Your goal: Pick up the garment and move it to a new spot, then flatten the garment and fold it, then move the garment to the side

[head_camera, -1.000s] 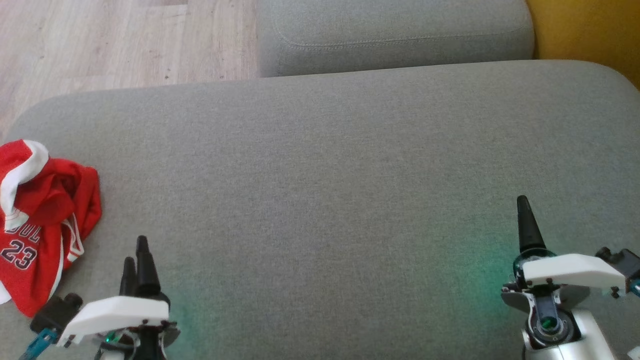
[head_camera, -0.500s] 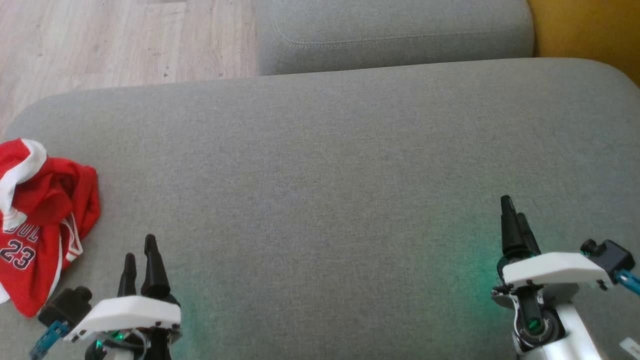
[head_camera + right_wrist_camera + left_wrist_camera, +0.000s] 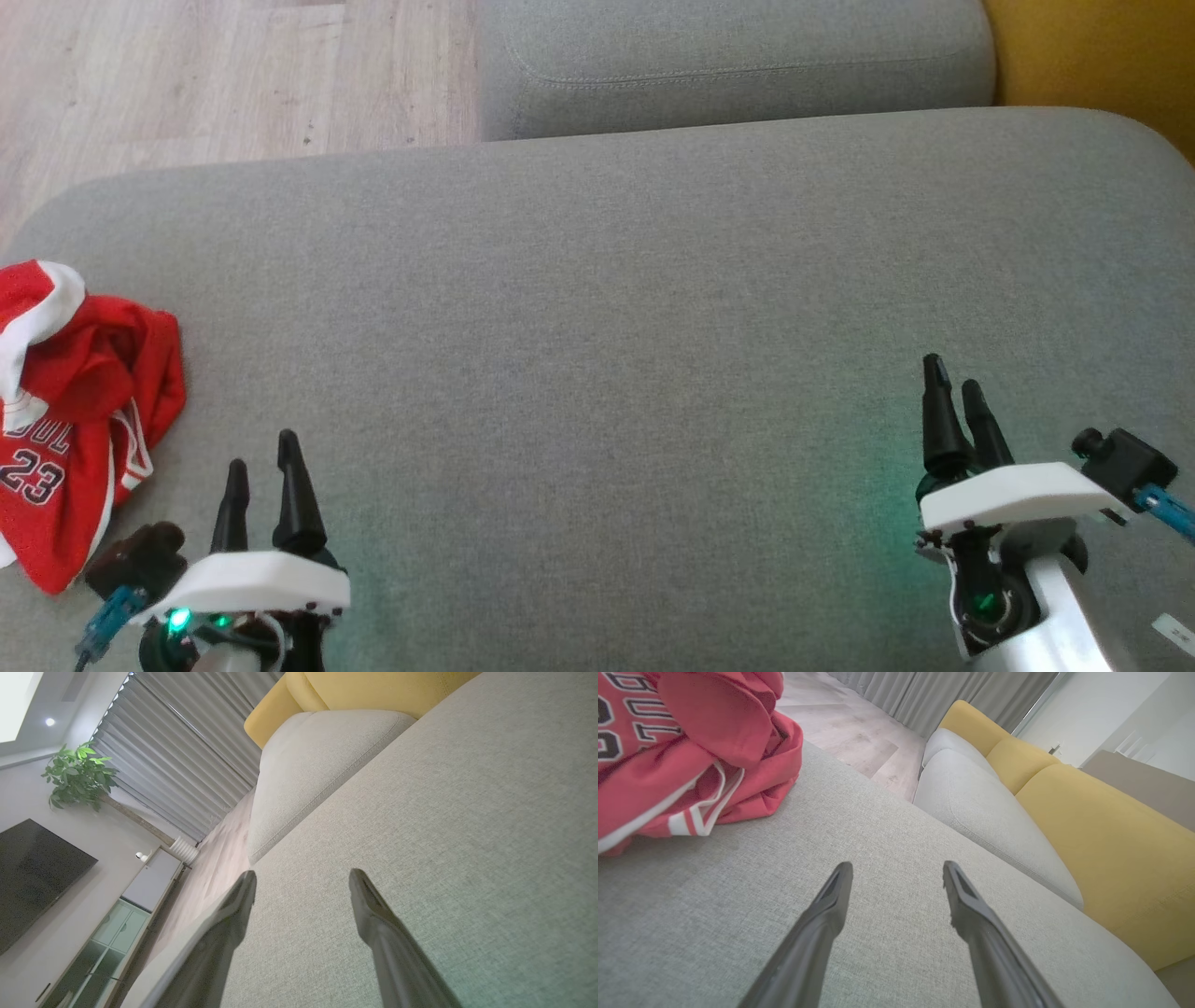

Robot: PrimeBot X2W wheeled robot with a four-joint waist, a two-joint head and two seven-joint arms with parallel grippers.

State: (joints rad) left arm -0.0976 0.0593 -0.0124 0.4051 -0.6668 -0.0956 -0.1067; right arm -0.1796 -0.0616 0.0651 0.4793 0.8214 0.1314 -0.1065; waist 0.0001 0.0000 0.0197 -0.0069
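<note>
A crumpled red jersey (image 3: 79, 420) with white trim and the number 23 lies at the left edge of the grey sofa cushion (image 3: 616, 308). In the left wrist view the jersey (image 3: 686, 756) bunches at the upper left. My left gripper (image 3: 261, 453) hovers open over the cushion, a short way right of the jersey and apart from it; its fingers (image 3: 822, 924) are spread with nothing between them. Far to the right my right gripper (image 3: 952, 378) is open too, fingers (image 3: 373, 919) over bare cushion.
A second grey cushion (image 3: 738, 65) sits behind the big one, with a yellow sofa back (image 3: 1102, 56) at the far right. Pale wood floor (image 3: 205, 75) lies beyond the cushion's far left edge.
Both grippers have turned about their wrists, so each pair of fingers now shows spread side by side. The right gripper has shifted slightly left. The jersey has not moved.
</note>
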